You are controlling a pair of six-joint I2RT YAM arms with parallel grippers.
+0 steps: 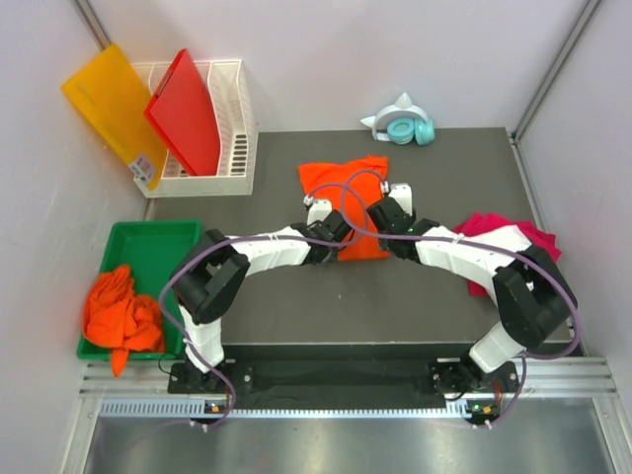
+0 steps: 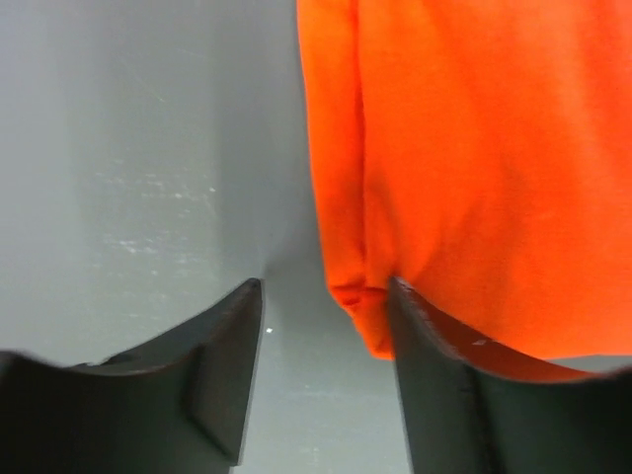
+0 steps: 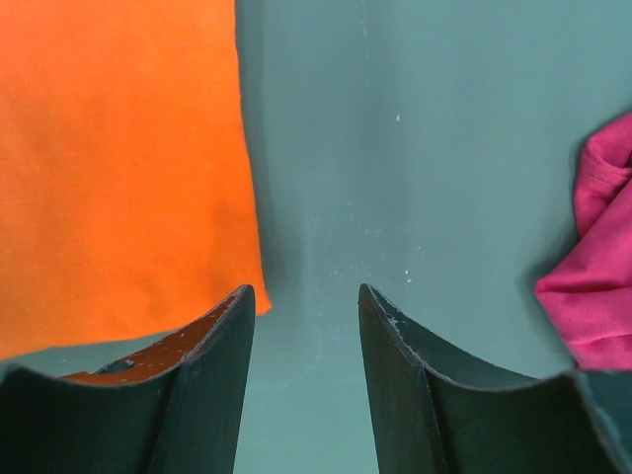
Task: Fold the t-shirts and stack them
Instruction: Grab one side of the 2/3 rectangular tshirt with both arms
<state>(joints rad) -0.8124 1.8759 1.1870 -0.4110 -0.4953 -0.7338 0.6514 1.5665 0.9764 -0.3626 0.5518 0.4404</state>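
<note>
At the near left, beside the counter (image 1: 415, 296), a green tray (image 1: 148, 237) holds a crumpled heap of orange shirts (image 1: 118, 311), one end spilling over the tray's near rim. To the right, a pink shirt (image 1: 538, 237) lies bunched on the counter, partly under the right arm. In the right wrist view its folds (image 3: 597, 296) sit just right of that arm's fingers. Both arms bend inward to meet mid-counter at a folded orange shirt (image 1: 341, 183), which lies flat. The left hand (image 1: 331, 229) is released, its fingers spread. In its own view (image 2: 326, 291) the shirt's rolled near corner (image 2: 474, 148) lies against the inner side of the right finger, with bare counter on the left. The right hand (image 1: 387, 219) is likewise released. In its wrist view (image 3: 306, 291) only bare counter shows between the fingers, and the shirt (image 3: 118, 148) fills the left side, its corner just at the left fingertip. Farther back on the left a white basket (image 1: 237, 138) holds a tilted red board (image 1: 186, 111), and a yellow board (image 1: 109, 99) leans just outside it. At the far edge sit teal headphones (image 1: 405, 123).
</note>
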